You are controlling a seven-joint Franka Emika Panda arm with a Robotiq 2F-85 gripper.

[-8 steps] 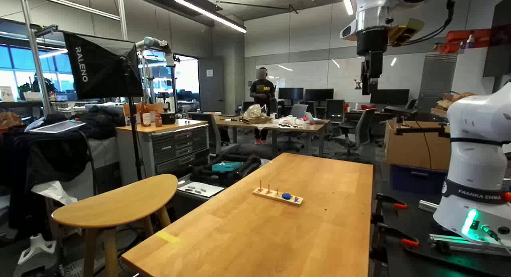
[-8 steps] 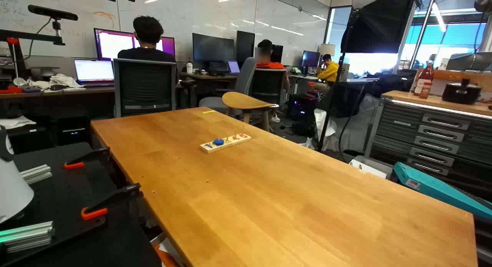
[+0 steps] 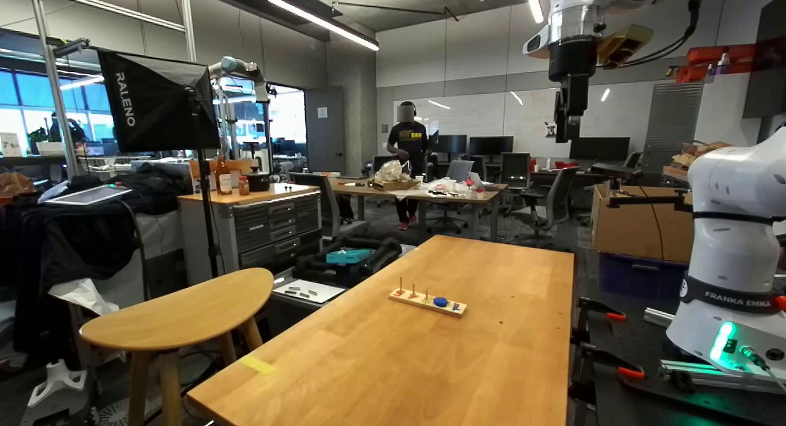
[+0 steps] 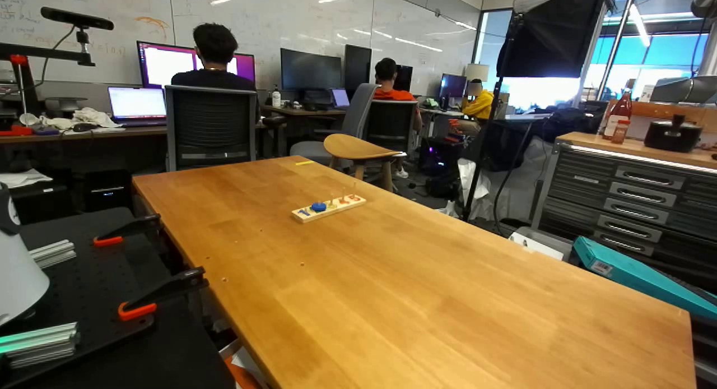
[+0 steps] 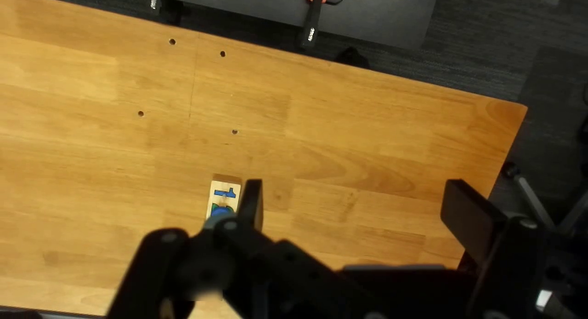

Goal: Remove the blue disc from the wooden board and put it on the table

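Gripper (image 3: pixel 568 137) held high above the table (image 3: pixel 479 364), well apart from the disc (image 3: pixel 440 301). The change over the last 0.5 s is small: in an exterior view the gripper's tips stand a trace higher than they did, too slight a shift for its direction in depth to be read. Board (image 3: pixel 421 302) and disc have not moved, so the task stands neither advanced nor set back. In the background a standing person (image 3: pixel 410 140) has shifted slightly, with no apparent bearing on the work. The wrist view shows the jaws spread wide, with table visible between them and nothing held. In both exterior views the disc sits on the board, at place 2 counted from the end that bears a printed 1 (image 5: pixel 223 193), in line with 3 taller pegs (image 3: pixel 414 290); whether a peg passes through it is too small to tell. In the wrist view the disc, partly covered by the gripper, appears outside the gap of the jaws. The step in hand is judged to be the approach, barely begun; a sideways correction to centre the gap, then a descent, would be required. Should the disc be threaded, a straight upward pull is advisable, since a tilted pull might drag the board along.
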